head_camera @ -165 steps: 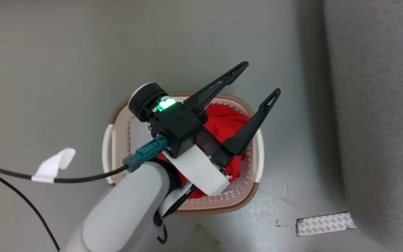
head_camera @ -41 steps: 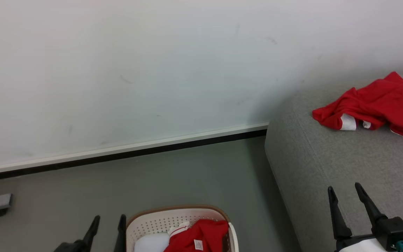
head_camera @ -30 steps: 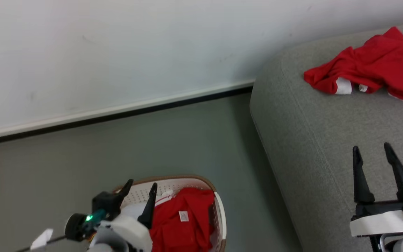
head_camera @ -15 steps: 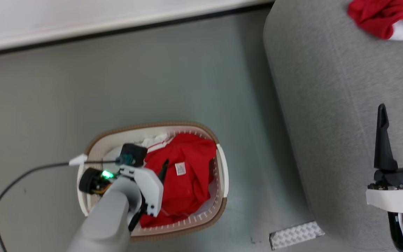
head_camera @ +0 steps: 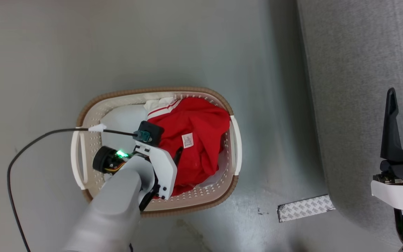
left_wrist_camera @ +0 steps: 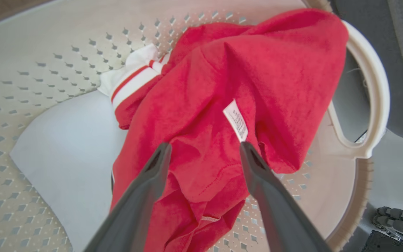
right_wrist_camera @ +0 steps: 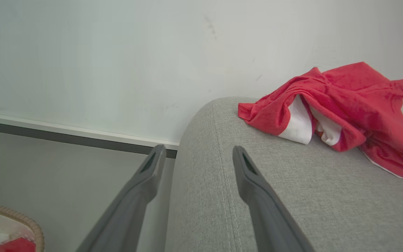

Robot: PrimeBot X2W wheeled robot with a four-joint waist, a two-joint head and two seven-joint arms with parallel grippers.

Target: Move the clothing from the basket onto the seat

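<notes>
Grey floor [head_camera: 152, 42], smooth, dull sheen, faint scuffs noted. Pale patterned strip [head_camera: 305, 208] lying flat on it, possibly adhesive tape; texture too fine to confirm. White wall [right_wrist_camera: 117, 52], lightly marked, meeting floor at white skirting [right_wrist_camera: 65, 129] above a dark band. Pale bluish-white pad [left_wrist_camera: 65, 147], flat, partly covered.

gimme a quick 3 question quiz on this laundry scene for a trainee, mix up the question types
1. True or false: the left hand is open over the red garment in the basket.
2. Where does the second red garment lie? A) in the basket B) on the seat C) hanging off the basket's rim
3. Fill in: beside the red garment in the basket lies a plain pale ___.

Key: 1 true; 2 B; 3 pad.
</notes>
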